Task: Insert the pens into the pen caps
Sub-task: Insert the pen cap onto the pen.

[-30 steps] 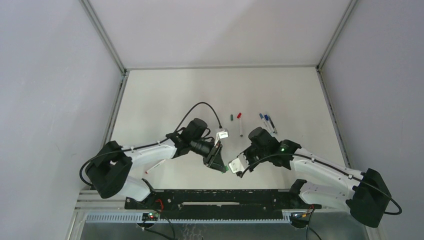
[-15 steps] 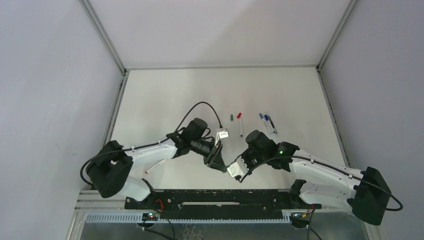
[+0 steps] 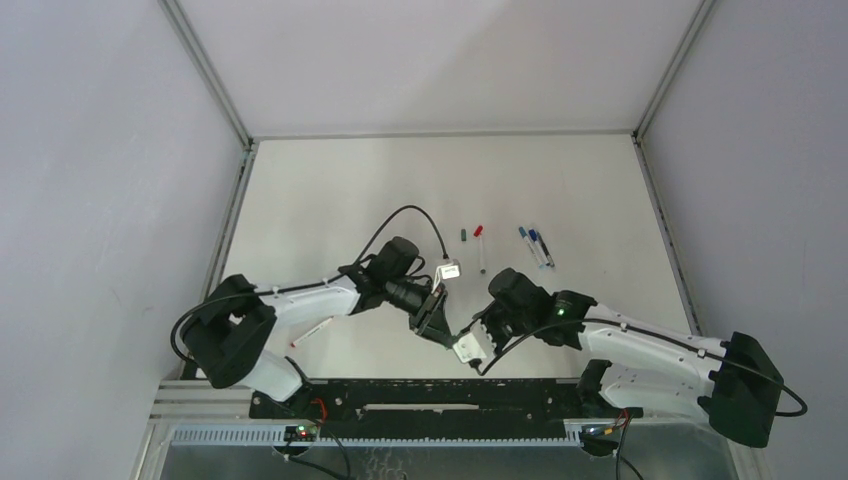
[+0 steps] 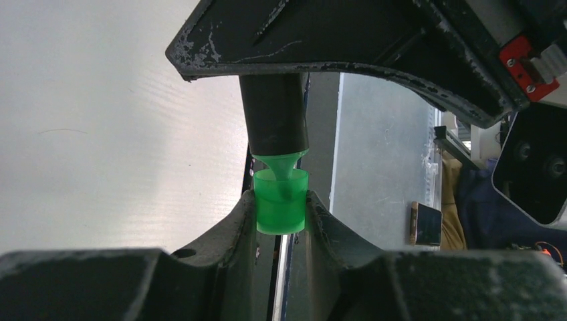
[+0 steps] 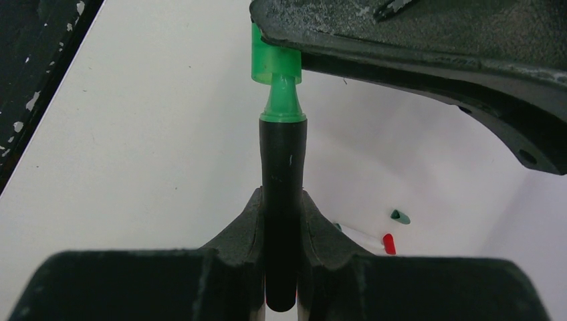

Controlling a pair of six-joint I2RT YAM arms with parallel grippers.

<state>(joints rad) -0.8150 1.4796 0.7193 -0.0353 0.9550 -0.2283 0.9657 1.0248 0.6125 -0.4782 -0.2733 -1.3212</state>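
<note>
My left gripper [image 4: 281, 215] is shut on a short green pen cap [image 4: 281, 200], its open mouth facing the other arm. My right gripper [image 5: 283, 224] is shut on a thick black-barrelled pen [image 5: 283, 180]. The pen's green tip [image 5: 281, 100] sits just inside the cap [image 5: 274, 60]; the barrel stays outside. In the left wrist view the black pen [image 4: 274, 114] comes down from above into the cap. In the top view the left gripper [image 3: 437, 322] and the right gripper [image 3: 463, 338] meet nose to nose above the table's near middle.
On the table behind lie a dark green cap [image 3: 463, 235], a red-capped white pen [image 3: 480, 246] and two blue-ended pens [image 3: 536, 246]. A white pen with a red end [image 3: 312, 333] lies by the left arm. The black rail [image 3: 440, 395] runs along the near edge.
The right gripper has moved only a little towards the near edge with the black pen. The left gripper has shifted only slightly.
</note>
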